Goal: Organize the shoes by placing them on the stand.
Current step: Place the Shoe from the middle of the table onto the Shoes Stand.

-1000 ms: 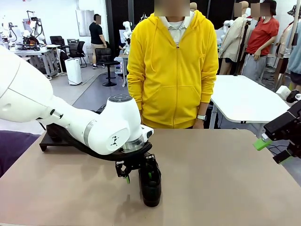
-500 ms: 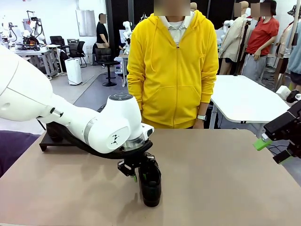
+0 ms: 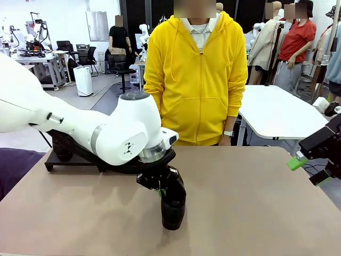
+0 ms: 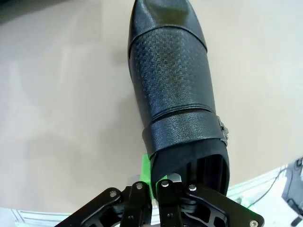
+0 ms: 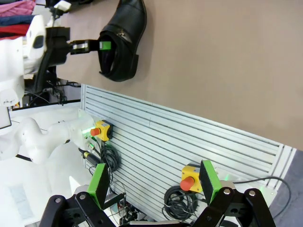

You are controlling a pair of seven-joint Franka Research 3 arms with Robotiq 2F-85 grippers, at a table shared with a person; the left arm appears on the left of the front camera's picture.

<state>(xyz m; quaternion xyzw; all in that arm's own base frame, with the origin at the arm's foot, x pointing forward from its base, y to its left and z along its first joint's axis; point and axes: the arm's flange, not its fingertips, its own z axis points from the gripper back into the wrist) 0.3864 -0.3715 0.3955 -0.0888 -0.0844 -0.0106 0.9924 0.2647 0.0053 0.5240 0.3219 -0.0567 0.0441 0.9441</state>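
The left end effector point(image 3: 158, 188) is clamped on the left side rim of a black shoe point(image 3: 173, 205), one green pad point(image 4: 146, 171) pressed against the outside of the collar and the other finger inside the opening; the shoe stands on the beige counter point(image 3: 250, 202) near its front edge, toe pointing away from the robot's side. The stand point(image 3: 72, 158) lies at the far left of the counter, largely hidden behind the left arm, well apart from the shoe. The right end effector point(image 5: 154, 189) hangs off the right side with its fingers spread wide and nothing between them. The grip takes only a thin edge of glossy leather at the side of the collar, so when lifted the heavy toe may swing down, twist the shoe between the pads, or slip free; the carry toward the stand could also drag the sole across the counter
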